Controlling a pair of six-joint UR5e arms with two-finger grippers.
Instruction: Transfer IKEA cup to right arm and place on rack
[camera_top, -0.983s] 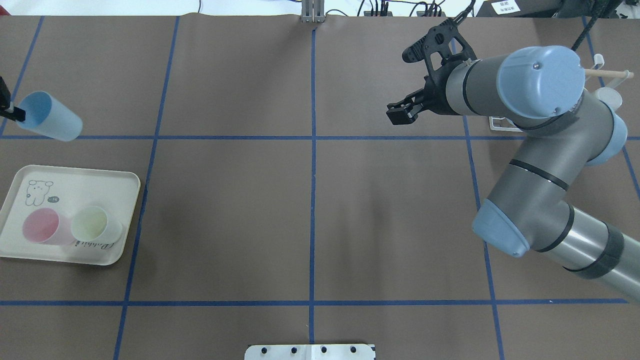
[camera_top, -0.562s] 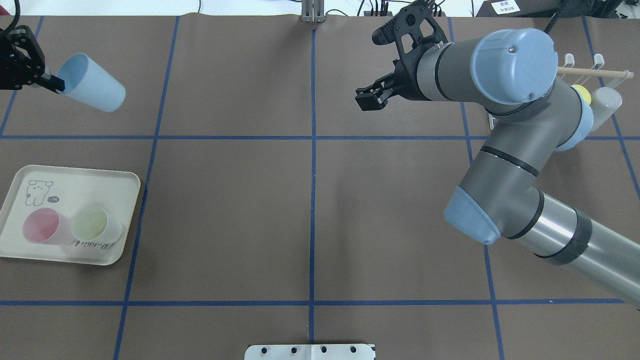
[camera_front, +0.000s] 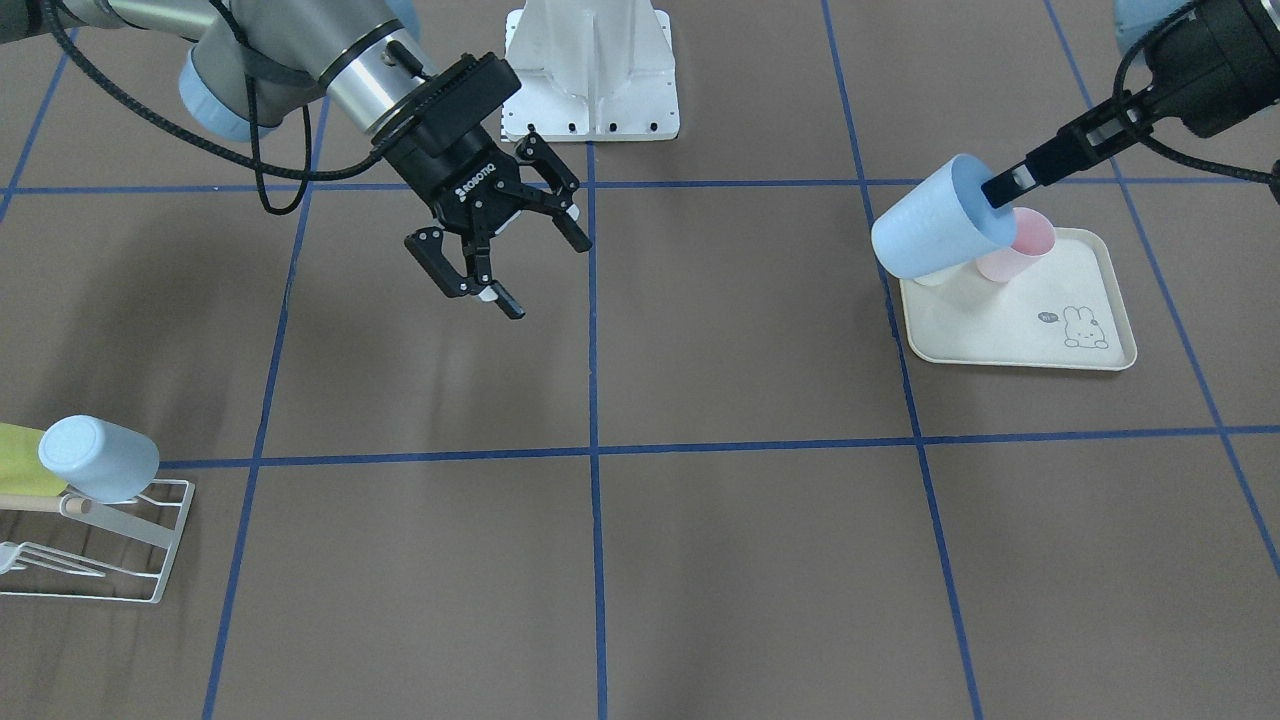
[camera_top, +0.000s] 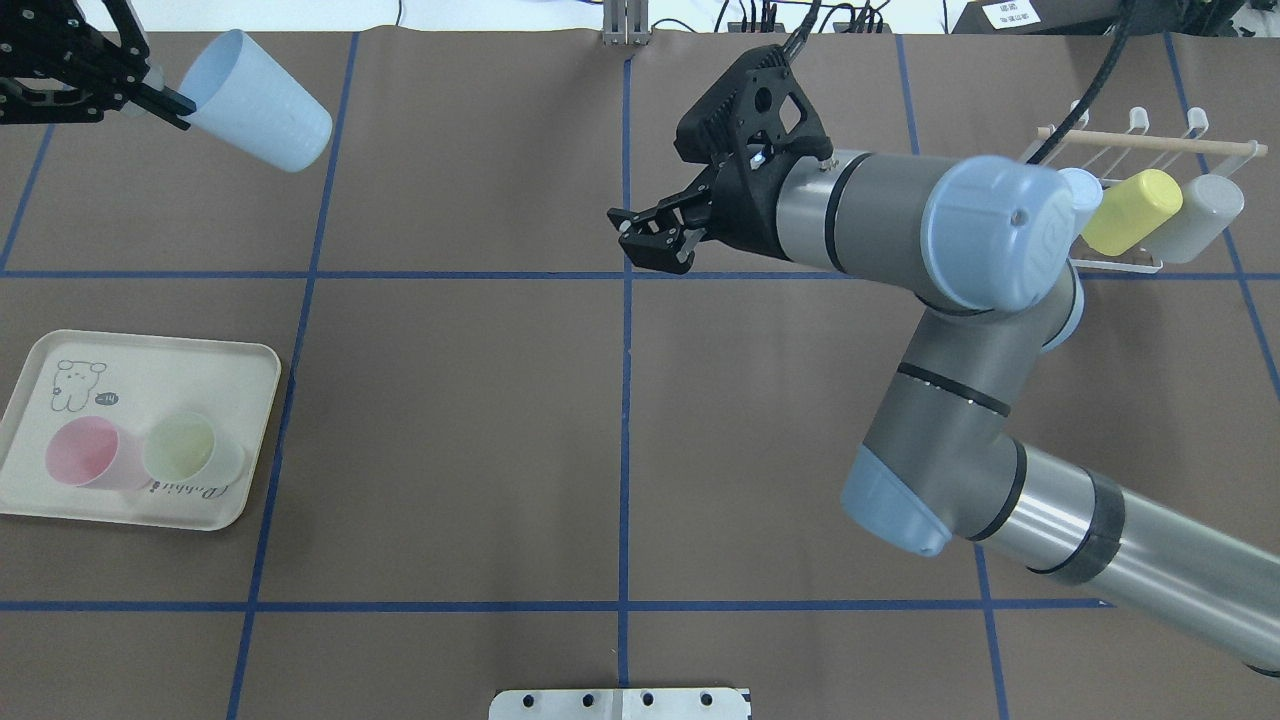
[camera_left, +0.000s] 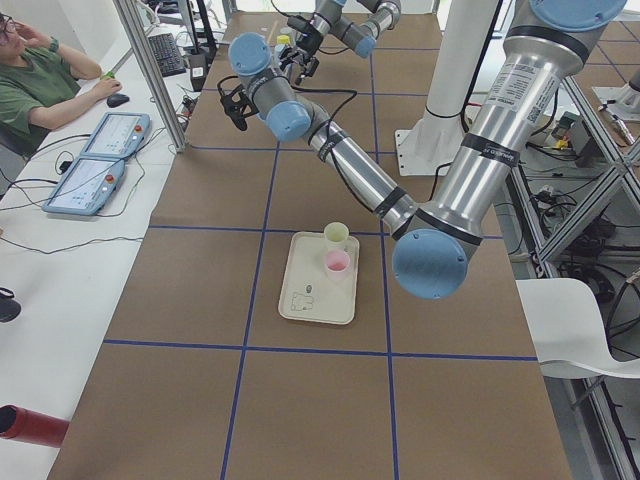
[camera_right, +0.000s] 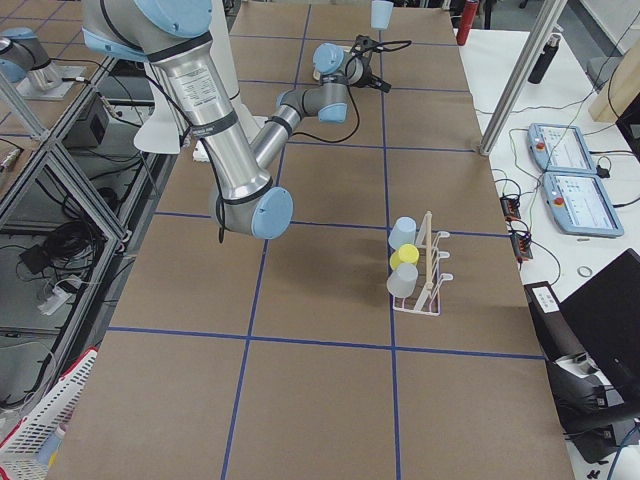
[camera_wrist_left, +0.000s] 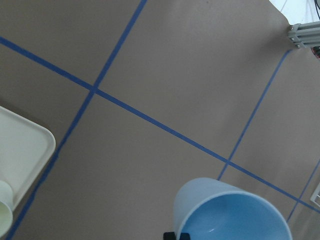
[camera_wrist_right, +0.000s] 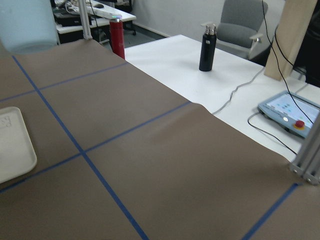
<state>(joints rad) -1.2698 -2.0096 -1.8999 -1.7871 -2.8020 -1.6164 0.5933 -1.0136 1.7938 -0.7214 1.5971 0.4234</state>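
The IKEA cup (camera_top: 255, 100) is pale blue and hangs tilted above the far left of the table, its mouth toward my left gripper (camera_top: 178, 100). That gripper is shut on the cup's rim, as the front view shows on the cup (camera_front: 930, 232) and left gripper (camera_front: 1003, 188). The left wrist view looks into the cup's open mouth (camera_wrist_left: 232, 212). The right arm's gripper (camera_top: 648, 240) hovers open and empty near the table's centre line, well apart from the cup. The white wire rack (camera_top: 1120, 265) stands at the far right, holding a pale blue, a yellow and a grey cup.
A cream tray (camera_top: 150, 360) at the near left holds a pink cup (camera_top: 85, 452) and a green cup (camera_top: 185, 447). The right arm's wrist (camera_top: 990, 250) overhangs the rack's left end. A person (camera_left: 40, 85) sits at a side desk with tablets.
My left gripper has carried the blue cup toward the table's far side and rightward. The right arm has swung left toward the centre line, uncovering the rack and its cups.
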